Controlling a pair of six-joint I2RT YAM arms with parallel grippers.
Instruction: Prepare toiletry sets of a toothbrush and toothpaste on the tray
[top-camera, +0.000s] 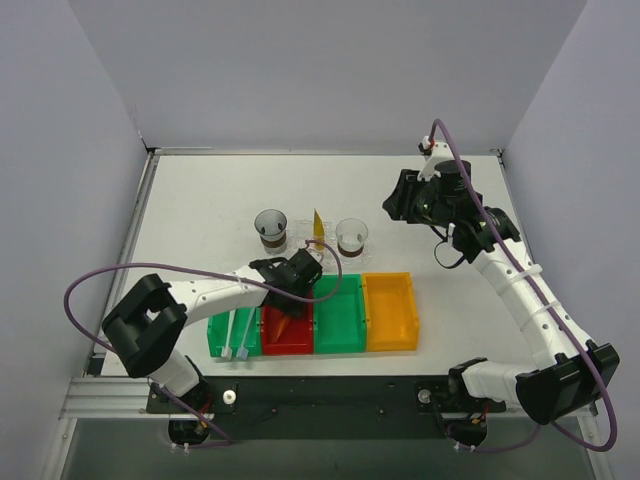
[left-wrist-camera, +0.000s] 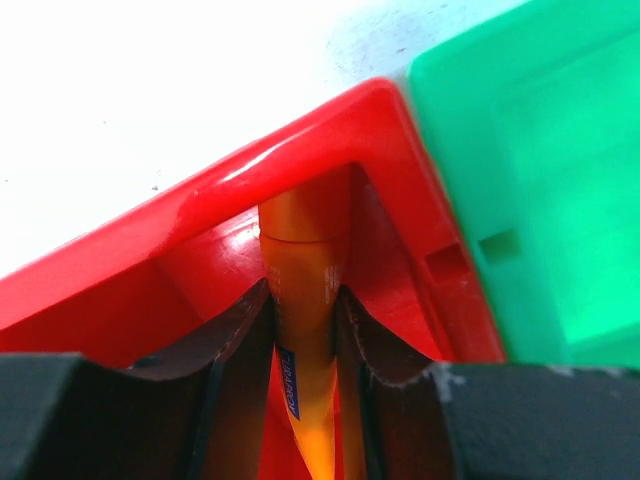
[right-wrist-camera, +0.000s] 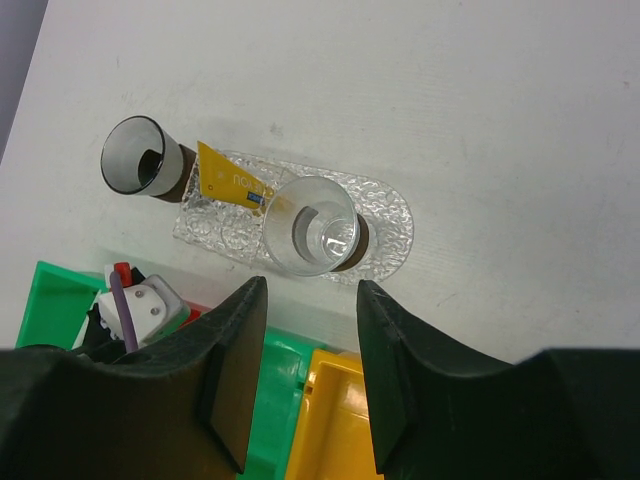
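The left tool (left-wrist-camera: 302, 300) is down inside the red bin (left-wrist-camera: 300, 150), its two fingers (left-wrist-camera: 240, 340) set either side of the orange tube (left-wrist-camera: 300, 250). The pads look pressed to the tube's flanks with no gap showing, so I judge it clamped on the tube, not lifted yet. The tube lies lengthwise between the fingers with one end pushed into the bin's corner, and that wall probably steadies it while the grip sets. A green bin (left-wrist-camera: 540, 150) stands against the red one at 3 o'clock.

From above, the tray (top-camera: 300, 243) lies on the table (top-camera: 200, 200) at 12 o'clock from the red bin, just past the row of bins, so the carry should be short. A yellow tube (right-wrist-camera: 232, 183) is already there, leaning on the tray between two cups (right-wrist-camera: 315, 225); one cup stands on the tray, the other at its end. Both toothbrushes (top-camera: 236, 335) lie side by side in the left green bin (top-camera: 215, 335), at 9 o'clock from the red one, none on the tray. By my reading the sets are less than half done.

The right tool (right-wrist-camera: 310, 288) hangs high at 2 o'clock from the tray, jaws apart and nothing between them, looking down on the cups, likely kept back to leave the left arm room
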